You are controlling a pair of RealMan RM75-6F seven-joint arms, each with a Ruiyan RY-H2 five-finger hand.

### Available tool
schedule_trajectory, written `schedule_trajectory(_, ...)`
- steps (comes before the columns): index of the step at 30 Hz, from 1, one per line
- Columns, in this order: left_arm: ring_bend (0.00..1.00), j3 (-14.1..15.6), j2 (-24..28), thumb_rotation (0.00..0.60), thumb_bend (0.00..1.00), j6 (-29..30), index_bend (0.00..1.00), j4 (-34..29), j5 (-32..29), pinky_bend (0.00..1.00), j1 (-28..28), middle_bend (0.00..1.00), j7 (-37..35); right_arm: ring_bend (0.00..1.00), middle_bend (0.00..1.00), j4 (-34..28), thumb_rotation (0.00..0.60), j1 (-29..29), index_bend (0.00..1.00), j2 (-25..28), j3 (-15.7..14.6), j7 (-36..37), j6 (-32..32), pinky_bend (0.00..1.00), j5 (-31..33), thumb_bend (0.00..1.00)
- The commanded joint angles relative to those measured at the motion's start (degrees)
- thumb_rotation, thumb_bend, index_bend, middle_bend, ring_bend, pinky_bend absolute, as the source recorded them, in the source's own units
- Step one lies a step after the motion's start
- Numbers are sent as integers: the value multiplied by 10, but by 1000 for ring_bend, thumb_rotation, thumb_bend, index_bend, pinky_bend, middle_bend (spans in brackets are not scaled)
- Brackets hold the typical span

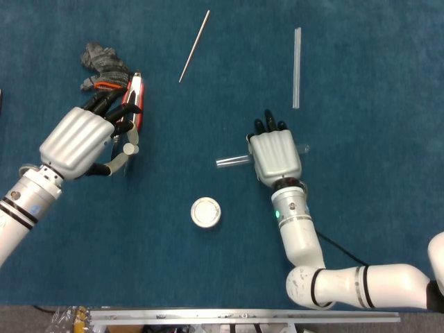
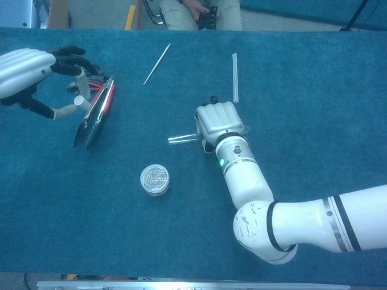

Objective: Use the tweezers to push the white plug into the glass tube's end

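The glass tube lies under my right hand, whose curled fingers grip it; its two ends stick out left and right, tilted a little. The chest view shows the same tube and right hand. My left hand hovers at the left and pinches a small white plug between thumb and a finger. In the chest view the plug sits at the left hand's fingertips. The red-handled tweezers lie on the mat beside that hand, partly hidden by its fingers.
A grey glove lies behind the tweezers. A thin metal rod and a second straight glass tube lie at the back. A round white tin sits in front, between the hands. Blue mat covers the table.
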Motion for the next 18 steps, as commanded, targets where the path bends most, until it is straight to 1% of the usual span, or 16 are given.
schedule_trajectory(1,34,0,-1,600,357,-1,483,1,0,84,0,212,0,54,222,-1,600,-1,556,3,3,0,-4,233,-1,426)
schedule_trajectory(6,34,-1,0,600,356,-2,483,1,-3,84,0,212,3,67,241,-14,600,-5,588,16,6,13,-14,246,-11,449)
schedule_trajectory(10,34,-3,3,600,356,-1,483,-1,-6,84,0,212,3,71,243,-42,600,-12,596,37,15,36,-26,251,-16,451)
schedule_trajectory(18,34,-18,25,600,356,-1,483,-23,-19,84,-6,212,5,78,248,-130,600,-28,609,102,53,97,-63,260,5,451)
